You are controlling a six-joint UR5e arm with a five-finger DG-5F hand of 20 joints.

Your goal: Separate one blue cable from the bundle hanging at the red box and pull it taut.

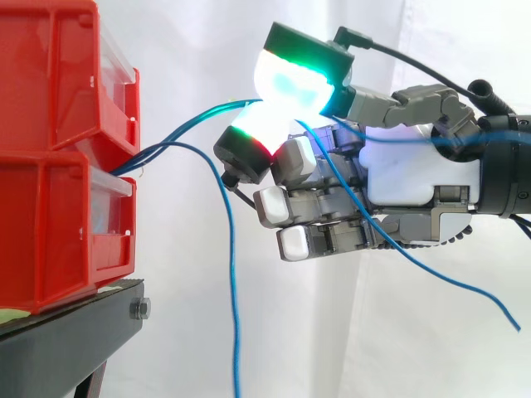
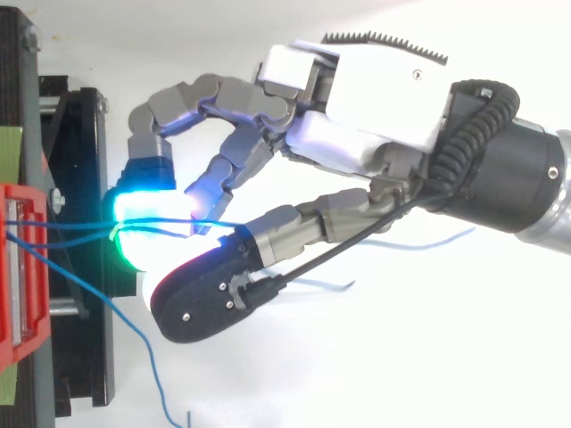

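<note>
Two stacked red bins [image 1: 50,124] stand at the left on a black stand [image 1: 75,332]. Blue cables come out between them. My hand [image 1: 415,174] reaches in from the right and is shut on two blue cables [image 1: 217,105], pinched between two glowing fingertips [image 1: 290,79] a short way from the bins. From above, these cables run nearly straight from the red bin [image 2: 18,267] to the pads of the hand [image 2: 375,98]. Their free ends trail across the palm to the right. A third blue cable [image 1: 233,282] hangs loose below.
A white curtain backs the scene. The black stand [image 2: 76,178] lies just left of the fingertips. The loose cable [image 2: 143,343] drops away below the hand.
</note>
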